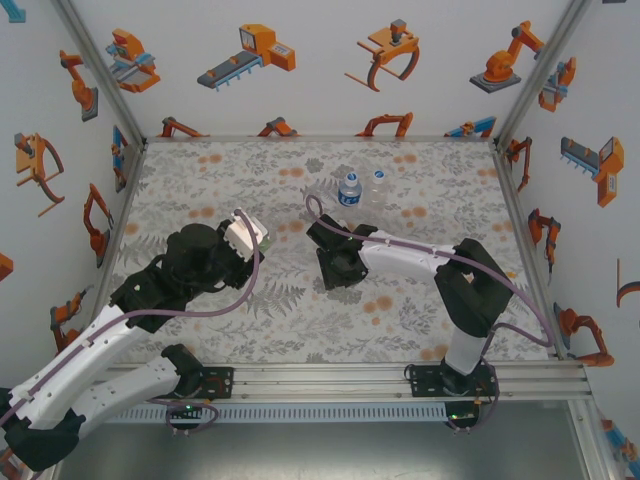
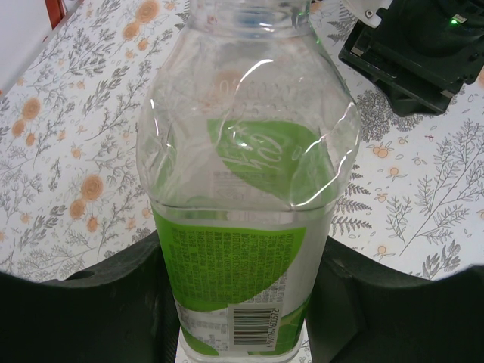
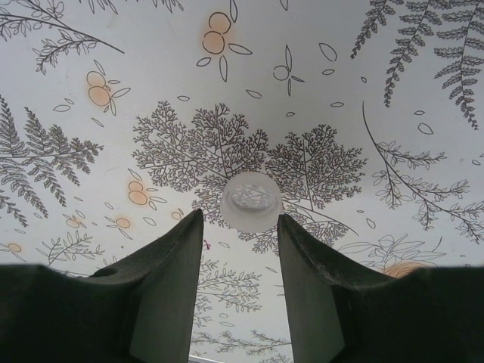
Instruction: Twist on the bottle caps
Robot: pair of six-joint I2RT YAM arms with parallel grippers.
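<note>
Capping looks barely begun: the left end effector [image 2: 242, 318] is pressed onto the green-label bottle [image 2: 242, 189] at mid-frame, and the bottle's neck appears to be open. The right end effector [image 3: 240, 219] has its fingers part-spread either side of a white cap [image 3: 247, 198] lying on the bench [image 3: 393, 128]; whether they grip it cannot be told. The blue-label bottle [image 1: 349, 190] and the plain bottle [image 1: 377, 187], upper centre, are too small to judge.

Top camera is looking down from above and behind the arms, taking in the whole surface [image 1: 200, 180]. Left wrist camera is sitting tight against the bottle [image 2: 242, 249], facing the right arm [image 2: 408, 53]. Right wrist camera is peering down close at that same surface, cap [image 3: 248, 200] just ahead.
</note>
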